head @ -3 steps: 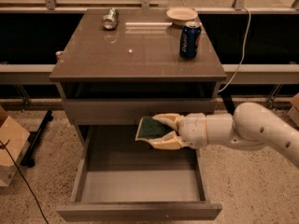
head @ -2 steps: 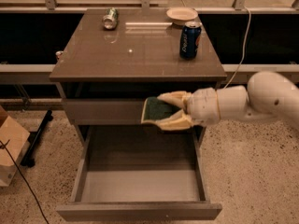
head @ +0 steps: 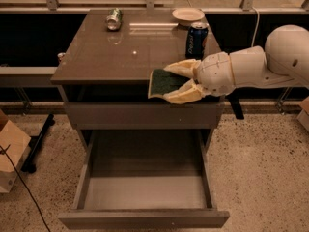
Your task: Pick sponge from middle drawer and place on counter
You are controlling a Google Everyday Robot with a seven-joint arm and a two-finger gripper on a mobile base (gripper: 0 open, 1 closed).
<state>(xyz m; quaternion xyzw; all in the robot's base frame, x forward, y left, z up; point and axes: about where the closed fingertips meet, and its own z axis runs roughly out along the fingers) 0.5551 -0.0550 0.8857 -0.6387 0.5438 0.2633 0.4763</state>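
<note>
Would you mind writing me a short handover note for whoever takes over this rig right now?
Gripper: shut on the sponge, held green face up at the front edge of the counter, right of middle.
Middle drawer: pulled open below, sponge no longer in it.
Also on the counter: blue can just behind the gripper, a tipped silver can and a small dish at the back.
Done: sponge picked out of the drawer and lifted.
Left: move it over bare counter, probably left of the blue can, set it down, release.
</note>
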